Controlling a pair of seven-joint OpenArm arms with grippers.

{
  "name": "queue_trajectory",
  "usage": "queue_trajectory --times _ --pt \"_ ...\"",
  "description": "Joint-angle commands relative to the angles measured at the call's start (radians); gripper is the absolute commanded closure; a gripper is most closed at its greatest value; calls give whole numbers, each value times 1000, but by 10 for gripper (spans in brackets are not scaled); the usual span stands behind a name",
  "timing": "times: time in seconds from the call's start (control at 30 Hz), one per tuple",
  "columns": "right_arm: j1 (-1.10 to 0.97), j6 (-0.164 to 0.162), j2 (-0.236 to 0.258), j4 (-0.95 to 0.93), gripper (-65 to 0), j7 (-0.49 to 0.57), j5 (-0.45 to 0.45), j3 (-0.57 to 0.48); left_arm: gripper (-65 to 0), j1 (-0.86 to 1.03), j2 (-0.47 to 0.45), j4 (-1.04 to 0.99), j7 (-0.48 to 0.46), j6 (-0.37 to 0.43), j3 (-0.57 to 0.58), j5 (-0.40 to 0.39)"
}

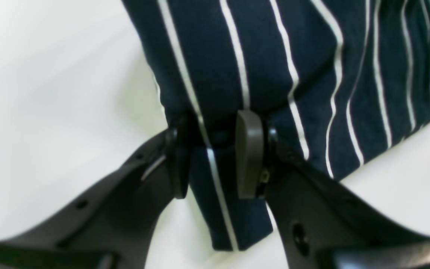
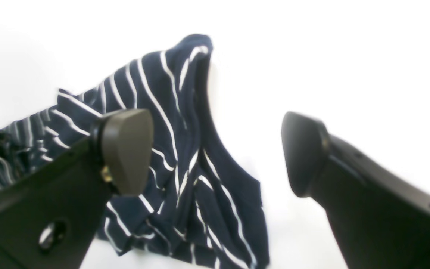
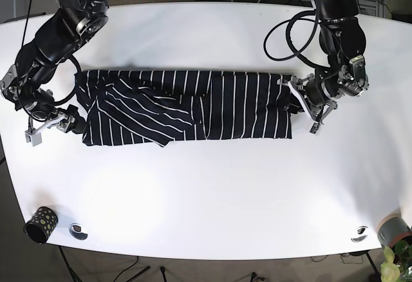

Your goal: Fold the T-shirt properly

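Shirt: the navy, white-striped T-shirt [image 3: 193, 105] lies across the middle of the white table [image 3: 212, 192], folded into a long band running left to right; its left part is rumpled, with a flap lying slantwise over it.
Left gripper: the left gripper [image 1: 215, 157], at the shirt's right end in the base view, has its jaws drawn close on a fold of the striped cloth; in the left wrist view the cloth runs between the two pads and a strip of it hangs out below them.
Right gripper: the right gripper [image 2: 215, 153] is at the shirt's left end in the base view, just off the cloth; its jaws stand wide with nothing between them, and the right wrist view shows a bunched end of the shirt behind them.
Other things: a dark spotted cup [image 3: 40, 223] stands at the table's near left corner, well apart from the shirt.
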Motion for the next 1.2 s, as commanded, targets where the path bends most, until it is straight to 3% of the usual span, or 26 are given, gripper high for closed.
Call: queue_trajectory --times 0.0,0.17,0.37,0.57,0.67,0.83,0.97,1.07,1.13,1.17 --pt "19 6 48 -53 -515 30 59 1 -178 -13 -7 23 5 -7 -2 0" --pt "-7 6 66 -139 -515 47 87 3 -176 -11 -7 67 7 -7 -3 0" --pt "-55 6 52 -139 -514 47 134 -2 -175 -13 -7 109 42 -7 -3 -2" --pt "-89 6 13 -130 -510 47 140 -88 -175 -13 -7 179 51 -7 -3 -2" --pt "-110 6 -30 -71 -510 47 142 -134 -175 -13 -7 176 50 -7 -3 4" --pt "-130 6 -96 44 -510 47 136 -138 -176 -16 -7 93 44 -7 -3 4" --pt "-129 6 -112 68 -507 47 136 -140 -176 -13 -7 67 44 -4 -3 4" --pt "-127 6 -110 70 -444 49 136 -140 -176 -11 -7 63 44 -1 -2 6" --pt "-125 6 -109 71 -349 49 136 -140 -176 -11 -7 43 44 -1 1 6" --pt "-124 6 -109 71 -271 49 136 -140 -176 -11 -7 26 44 -1 1 6"
